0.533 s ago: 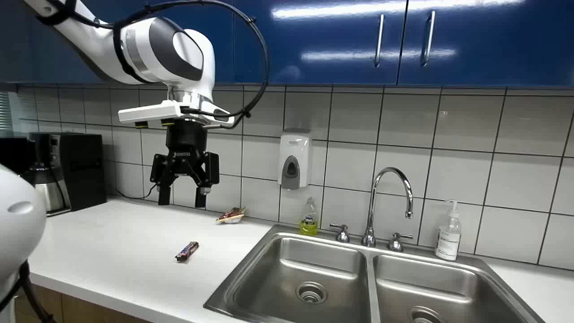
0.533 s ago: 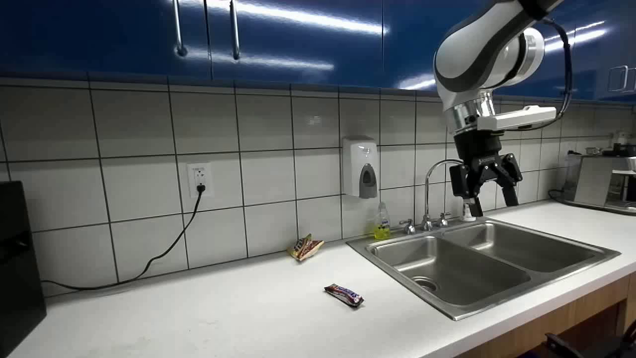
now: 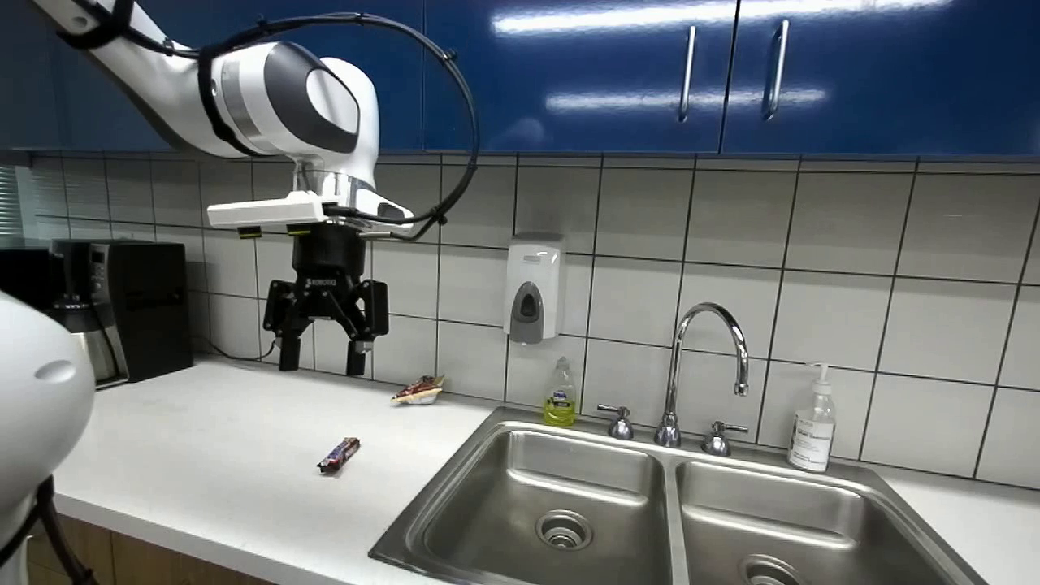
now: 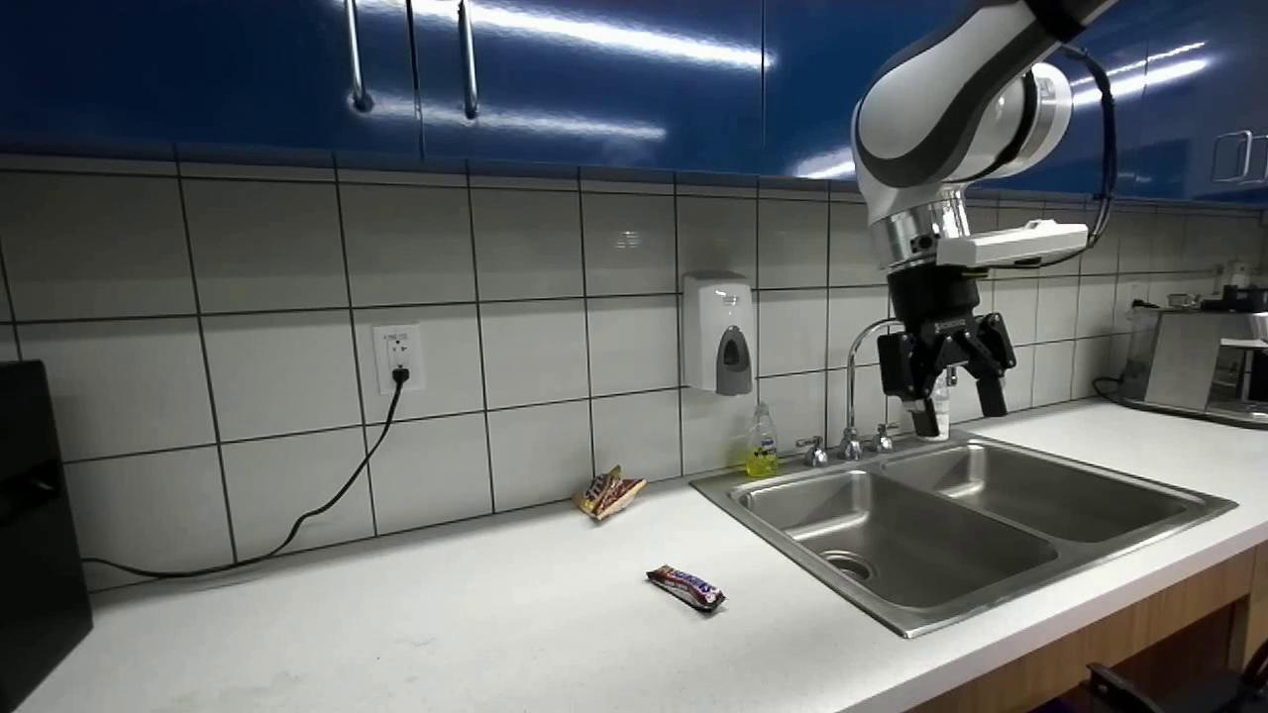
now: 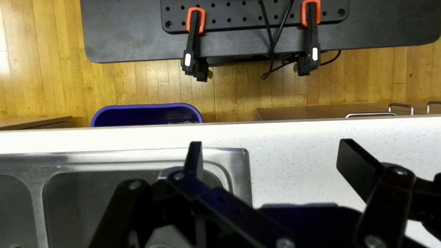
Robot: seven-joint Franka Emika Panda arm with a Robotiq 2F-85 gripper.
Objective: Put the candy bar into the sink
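The candy bar [image 3: 339, 456] is a small dark wrapped bar with reddish and blue print. It lies flat on the white counter to the left of the sink [image 3: 443, 489]; it also shows in an exterior view [image 4: 686, 588]. It is out of sight in the wrist view. The steel sink has two bowls, and the left bowl [image 4: 892, 560] is the nearer to the bar. My gripper [image 3: 322, 360] is open and empty, high above the counter, and it also shows in an exterior view [image 4: 959, 411]. In the wrist view its spread fingers [image 5: 272, 151] have only counter and sink edge below.
A brownish-red snack packet [image 3: 419, 391] lies by the tiled wall. A yellow-green soap bottle [image 3: 561, 398], the chrome tap [image 3: 673, 382] and a pump bottle [image 3: 812, 426] stand behind the sink. A coffee maker [image 3: 138, 313] stands at the far left. Blue cabinets [image 3: 569, 73] hang above.
My gripper has shifted slightly to the left in both exterior views, still open. The candy bar and the sink area are unchanged.
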